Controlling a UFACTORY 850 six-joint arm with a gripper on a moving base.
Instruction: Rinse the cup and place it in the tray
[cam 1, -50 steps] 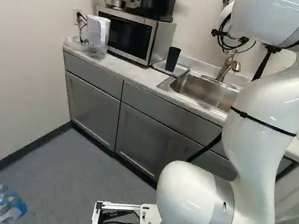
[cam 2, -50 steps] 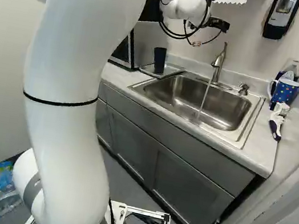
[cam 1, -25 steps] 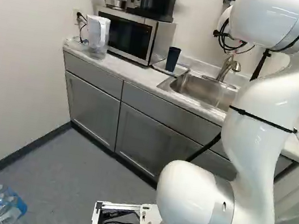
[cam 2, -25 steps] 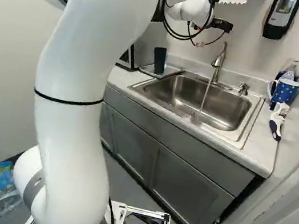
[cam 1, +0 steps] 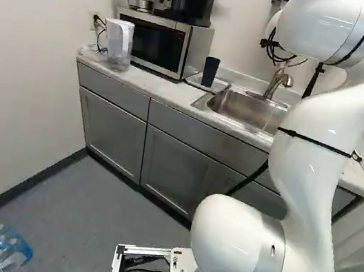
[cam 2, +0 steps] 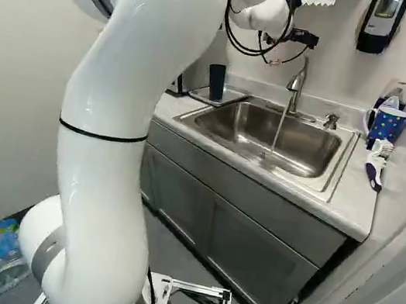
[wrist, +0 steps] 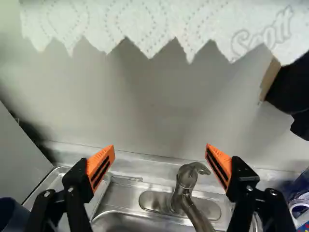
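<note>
Dark, tapered cup upright on silvery tray, left of stainless-steel sink; unchanged from the earlier frame. Black, orange-padded gripper spread wide, holding nothing. Shifted slightly toward the far side: white jointed arm. Still running: thin water stream.
</note>
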